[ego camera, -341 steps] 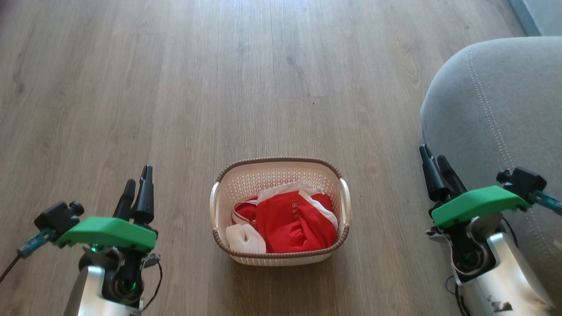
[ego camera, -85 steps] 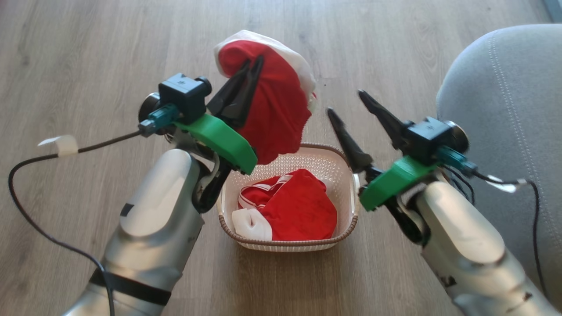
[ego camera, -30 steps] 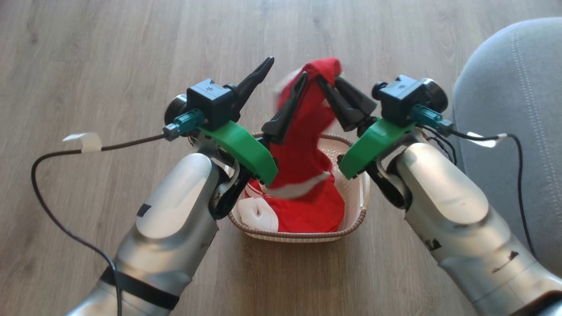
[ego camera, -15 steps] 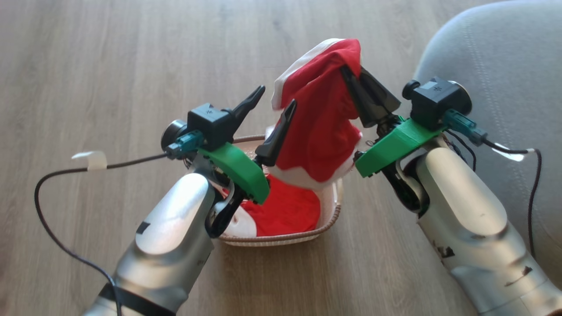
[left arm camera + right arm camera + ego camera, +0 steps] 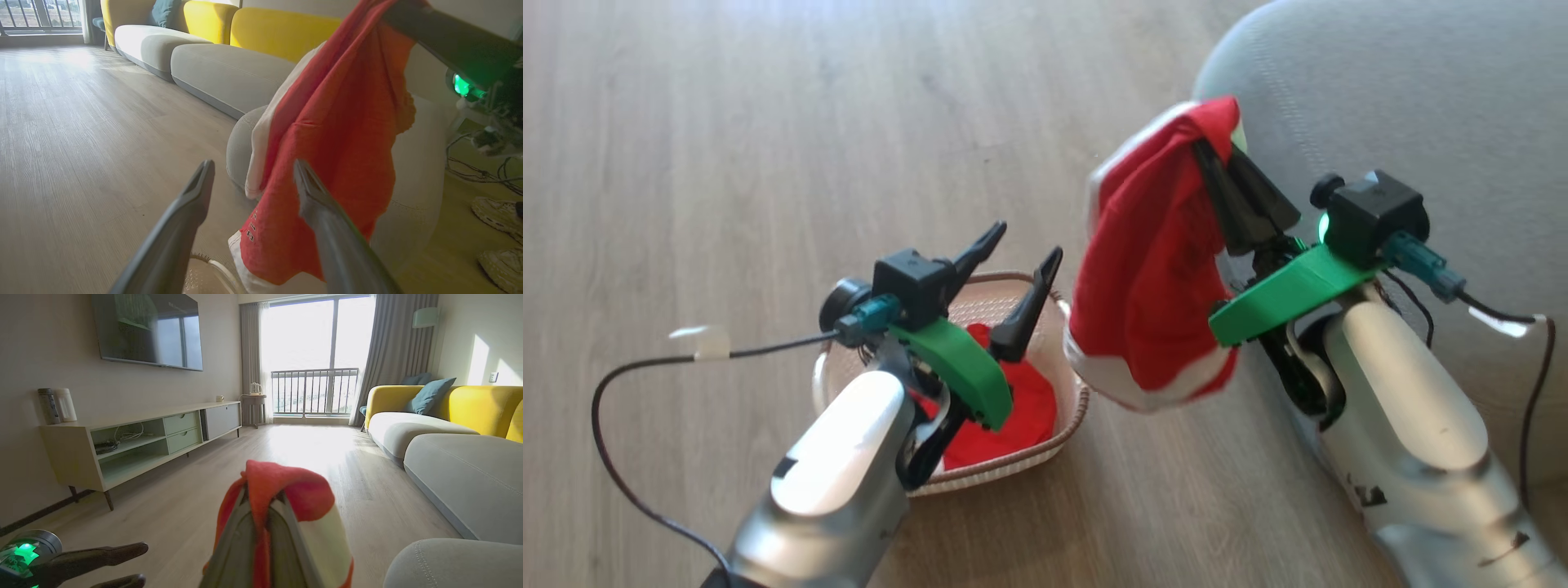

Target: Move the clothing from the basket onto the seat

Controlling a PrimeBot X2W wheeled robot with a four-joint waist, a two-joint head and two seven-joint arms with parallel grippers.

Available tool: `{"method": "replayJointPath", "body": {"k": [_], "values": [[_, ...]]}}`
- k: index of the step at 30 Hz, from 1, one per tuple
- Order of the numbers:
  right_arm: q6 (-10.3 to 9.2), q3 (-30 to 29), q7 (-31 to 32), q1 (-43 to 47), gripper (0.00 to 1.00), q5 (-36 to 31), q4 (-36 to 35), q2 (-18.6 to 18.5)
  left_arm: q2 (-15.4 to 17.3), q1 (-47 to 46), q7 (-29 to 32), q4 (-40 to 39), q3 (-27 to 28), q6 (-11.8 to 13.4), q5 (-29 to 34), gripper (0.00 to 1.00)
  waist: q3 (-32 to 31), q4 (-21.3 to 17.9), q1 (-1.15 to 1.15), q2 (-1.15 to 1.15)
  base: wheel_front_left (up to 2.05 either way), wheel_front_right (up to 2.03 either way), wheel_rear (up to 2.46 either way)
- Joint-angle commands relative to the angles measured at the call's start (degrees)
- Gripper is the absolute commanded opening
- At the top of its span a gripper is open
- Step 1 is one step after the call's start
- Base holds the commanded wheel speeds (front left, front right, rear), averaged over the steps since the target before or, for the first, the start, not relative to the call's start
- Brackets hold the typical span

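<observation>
Clothing (image 5: 1160, 286) hangs from my right gripper (image 5: 1215, 159), red with white trim. Its lower hem sits right of the basket (image 5: 1072, 408) and its top is in front of the near-left edge of the seat (image 5: 1380, 90). A second red piece (image 5: 1013, 420) lies in the basket on the wooden floor (image 5: 727, 163).

The head view gives me that layout. The left wrist view adds small pale lettering (image 5: 252, 228) near the hem, with the pale seat (image 5: 239, 143) behind the cloth, a yellow-backed sofa (image 5: 278, 32) further off and shoes (image 5: 496, 212) at far right. The right wrist view shows the pinch itself: my right gripper (image 5: 263, 498) has both fingers pressed together on a fold of red cloth (image 5: 286, 486) bunched over the tips, and a long low cabinet (image 5: 163, 424) stands at the left wall.

My left gripper (image 5: 1027, 242) is spread wide above the basket, holding nothing and touching nothing that I can see. In its own view the cloth hangs past its right finger (image 5: 327, 220).

Half a second ago the held piece hung over the basket's right part, beside the left fingertip. Now it is clear of the basket on the seat side. The head camera has swung too, so the seat takes up more of the frame.
</observation>
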Motion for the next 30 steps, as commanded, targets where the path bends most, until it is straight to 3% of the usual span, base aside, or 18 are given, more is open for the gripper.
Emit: {"method": "replayJointPath", "body": {"k": [1, 19, 30], "values": [[-0.01, 0.0, -0.4, -0.6, 0.0, -0.1, -2.5, 0.4, 1.2, -1.7, -0.5, -1.5, 1.7, -0.1, 0.4, 1.0, -0.7, -1.8, 0.0, 0.0, 0.0, 0.0, 0.0], [-0.01, -3.3, -0.4, 4.4, 0.0, -0.2, -7.0, 0.3, 2.0, 2.3, -0.5, -4.2, 2.4, -0.1, 0.8, 1.0, -2.1, -14.9, 0.0, 0.0, 0.0, 0.0, 0.0], [-0.01, -5.3, -0.4, 6.2, 0.0, -0.4, -9.7, -0.5, 2.5, 3.2, -0.5, -5.3, 3.2, -0.1, 1.8, 1.0, -1.0, -17.9, 0.0, 0.0, 0.0, 0.0, 0.0]]}}
